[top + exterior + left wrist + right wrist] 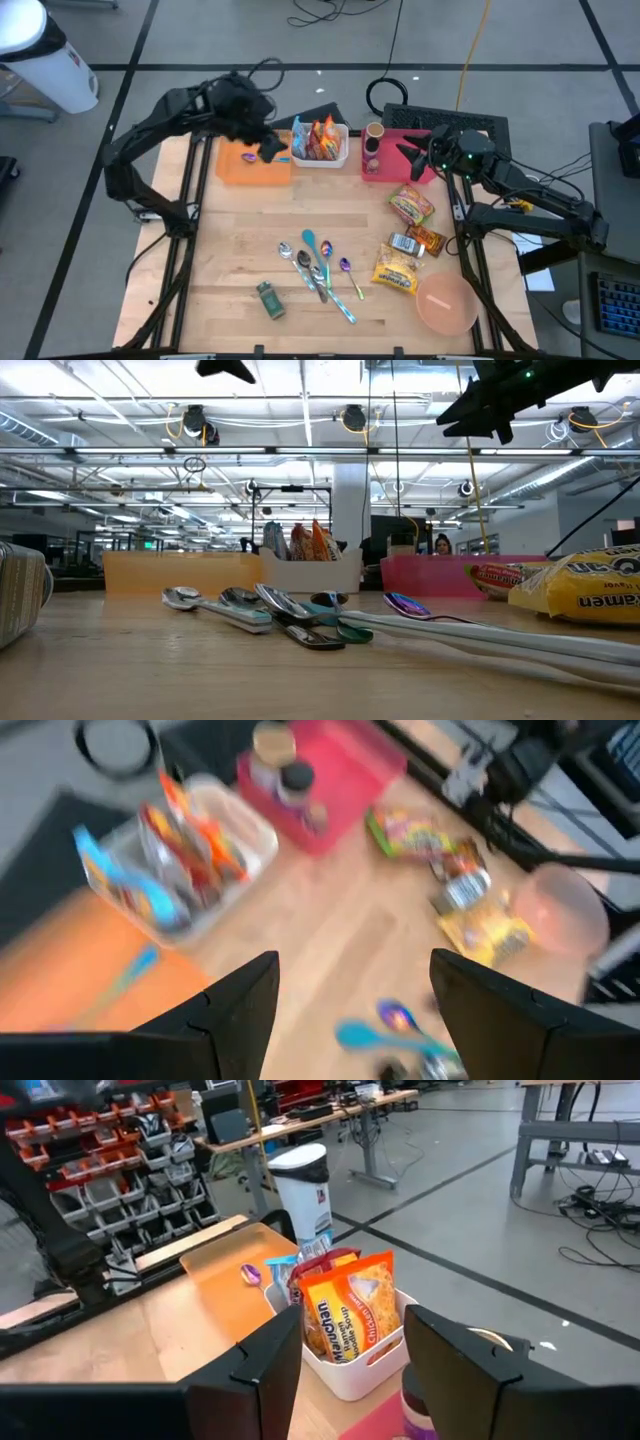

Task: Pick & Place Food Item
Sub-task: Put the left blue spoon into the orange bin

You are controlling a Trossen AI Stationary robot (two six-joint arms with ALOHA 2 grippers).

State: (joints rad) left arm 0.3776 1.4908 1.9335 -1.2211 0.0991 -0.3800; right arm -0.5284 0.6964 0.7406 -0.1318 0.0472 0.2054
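Several food packets lie flat on the table's right side: a ramen packet (pixel 411 205), two small packets (pixel 405 243) and a yellow noodle bag (pixel 395 270). More packets (pixel 345 1315) stand upright in the white bin (pixel 320 142) at the far edge. My left gripper (pixel 272 150) hangs open high above the orange bin (pixel 250 168), nothing between its fingers (pixel 235 1010). My right gripper (pixel 410 158) is held level above the pink bin (pixel 395 165), open and empty, pointing toward the white bin.
Several spoons (pixel 320 265) lie at the table's middle, a green can (pixel 270 300) near the front and a pink bowl (pixel 445 303) at the front right. Three jars (pixel 373 148) stand in the pink bin. A spoon (pixel 250 1272) lies in the orange bin.
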